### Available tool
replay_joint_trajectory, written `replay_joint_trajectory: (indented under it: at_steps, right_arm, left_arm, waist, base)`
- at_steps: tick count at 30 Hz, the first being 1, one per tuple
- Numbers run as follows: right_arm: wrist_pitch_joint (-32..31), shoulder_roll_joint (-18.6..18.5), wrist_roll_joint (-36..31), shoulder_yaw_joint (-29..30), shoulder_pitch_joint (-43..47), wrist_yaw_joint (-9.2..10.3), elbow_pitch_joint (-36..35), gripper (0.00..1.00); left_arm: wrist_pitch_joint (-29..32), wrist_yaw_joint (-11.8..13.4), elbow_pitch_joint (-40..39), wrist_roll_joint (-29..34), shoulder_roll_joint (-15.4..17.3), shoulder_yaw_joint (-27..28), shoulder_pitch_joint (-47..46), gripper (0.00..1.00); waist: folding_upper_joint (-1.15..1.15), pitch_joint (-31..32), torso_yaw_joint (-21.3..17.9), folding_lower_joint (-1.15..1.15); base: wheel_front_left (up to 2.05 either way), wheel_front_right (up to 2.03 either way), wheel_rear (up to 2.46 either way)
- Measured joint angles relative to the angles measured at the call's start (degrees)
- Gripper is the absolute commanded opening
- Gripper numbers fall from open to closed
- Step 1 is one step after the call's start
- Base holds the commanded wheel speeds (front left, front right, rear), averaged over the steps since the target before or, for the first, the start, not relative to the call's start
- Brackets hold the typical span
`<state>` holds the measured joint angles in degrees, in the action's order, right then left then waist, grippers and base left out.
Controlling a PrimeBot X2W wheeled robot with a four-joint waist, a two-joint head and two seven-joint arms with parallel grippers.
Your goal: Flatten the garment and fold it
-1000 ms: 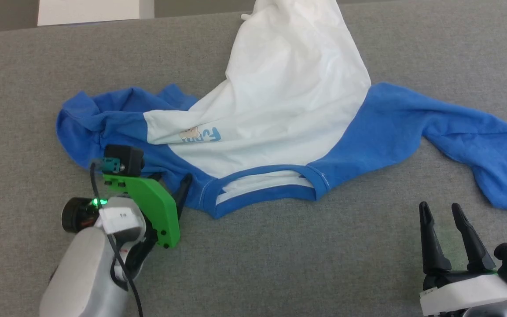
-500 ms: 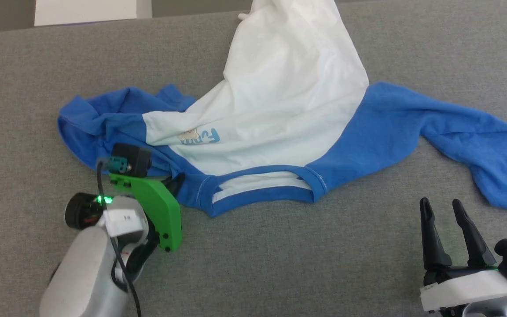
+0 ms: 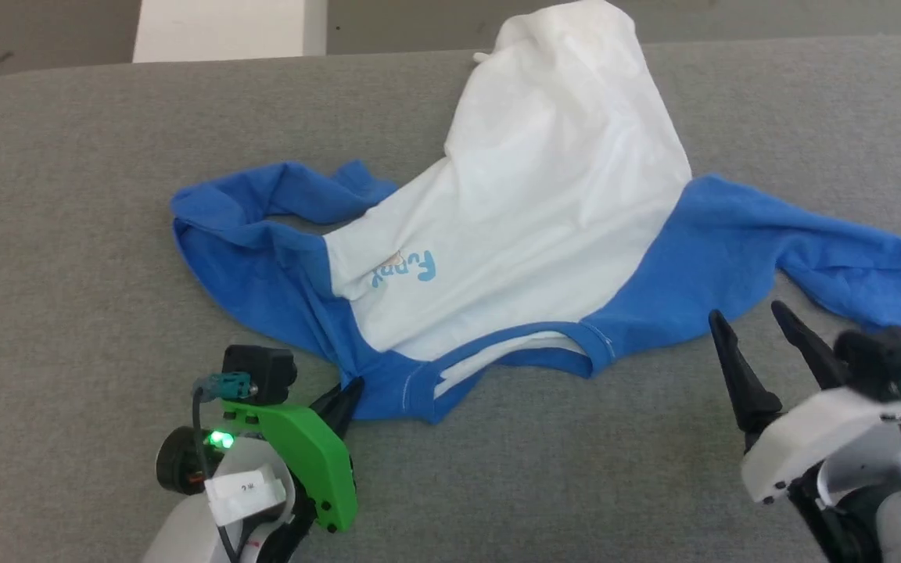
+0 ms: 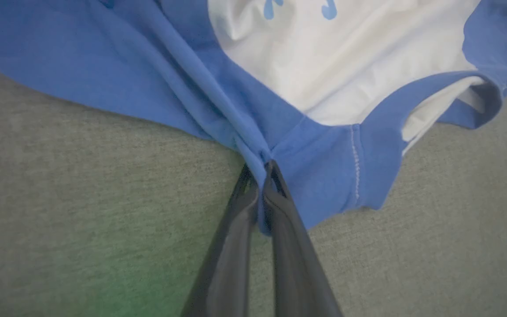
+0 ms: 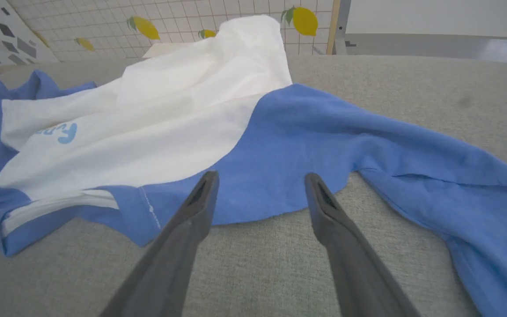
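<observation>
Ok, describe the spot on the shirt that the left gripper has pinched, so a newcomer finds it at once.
On the grey table lies the garment, white with blue sleeves. Follow its blue neck trim to the end nearest the robot's left: there the left gripper is shut on a bunched blue fold, beside a white stitched seam.

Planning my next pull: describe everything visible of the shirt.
The shirt is soft: white body, blue sleeves, shoulders and neck trim, light-blue chest lettering. It lies rumpled, collar toward the robot, on the grey table; one sleeve bunched, the other spread. The left gripper, jaws shut, pinches blue fabric beside the collar.
</observation>
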<state>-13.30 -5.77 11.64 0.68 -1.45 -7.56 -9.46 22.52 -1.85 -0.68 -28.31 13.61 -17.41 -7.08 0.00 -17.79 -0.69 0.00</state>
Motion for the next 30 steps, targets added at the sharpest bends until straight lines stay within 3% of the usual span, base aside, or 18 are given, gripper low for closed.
replay_joint_trajectory:
  at_steps: [6,8,12,19,29,30]
  right_arm:
    - [-19.38,-8.36,2.49,-2.70,-3.72,0.01,0.05,1.00]
    - [-22.96,-11.41,3.20,-4.39,-5.32,-0.01,-0.01,1.00]
    - [-27.88,-13.39,4.30,-4.76,-8.50,0.00,1.78,1.00]
    - [-32.57,-14.72,5.23,-6.56,-10.91,0.00,5.39,1.00]
    - [-31.32,-15.04,5.65,-8.13,-15.68,0.01,8.24,1.00]
    - [-31.18,-15.06,5.65,-8.24,-16.18,0.01,8.59,0.89]
  left_arm:
    - [-0.48,-0.03,0.20,-0.01,-0.62,-0.69,-0.08,0.00]
    - [-0.52,-0.10,0.45,-0.01,-0.76,-1.08,-0.37,0.00]
    - [-1.02,-0.47,1.18,-0.01,-1.23,-2.02,-1.53,0.00]
    - [-1.68,-1.22,2.15,0.00,-2.15,-3.27,-4.07,0.00]
    - [-3.07,-2.14,2.66,-0.04,-3.14,-3.88,-6.66,0.00]
    - [-3.30,-2.20,2.82,-0.11,-3.18,-3.92,-6.83,0.00]
  waist:
    - [0.00,0.11,1.81,0.00]
    - [0.00,-0.12,2.24,0.00]
    - [0.00,-0.88,2.98,0.00]
    - [0.00,-2.87,4.62,0.00]
    - [0.00,-6.39,7.30,0.00]
    - [0.00,-6.64,7.50,0.00]
  base:
    - [0.00,0.00,0.00]
    - [0.00,0.00,0.00]
    - [0.00,0.00,0.00]
    - [0.00,0.00,0.00]
    - [0.00,0.00,0.00]
    - [0.00,0.00,0.00]
